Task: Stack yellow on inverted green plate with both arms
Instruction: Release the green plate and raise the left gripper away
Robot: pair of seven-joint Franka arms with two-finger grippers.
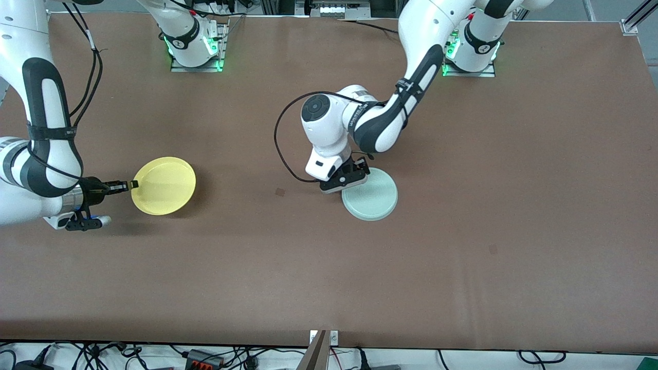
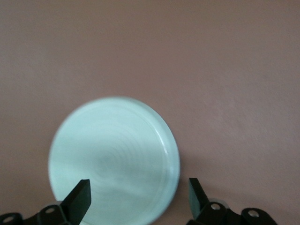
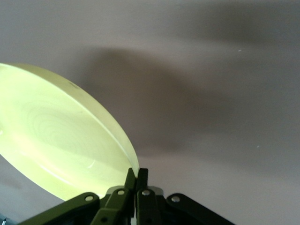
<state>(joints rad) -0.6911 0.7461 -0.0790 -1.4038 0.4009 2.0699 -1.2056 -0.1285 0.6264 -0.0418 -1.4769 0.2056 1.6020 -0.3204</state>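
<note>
Front view: the yellow plate (image 1: 164, 185) hangs tilted above the worktop (image 1: 462, 246) toward the right arm's end, its rim pinched edge-on by the right claw (image 1: 129, 185), fingers pressed tight on the thin lip, likely so it can be carried over flat. The green plate (image 1: 371, 194) lies upside down on the worktop, faint concentric rings showing on its smooth, matte underside, just below the left claw (image 1: 345, 181), whose fingers (image 2: 80, 198) stand spread apart, gripping nothing, one over the plate's edge. Both plates are shallow, round, glossy plastic; the worktop is dull brown.
</note>
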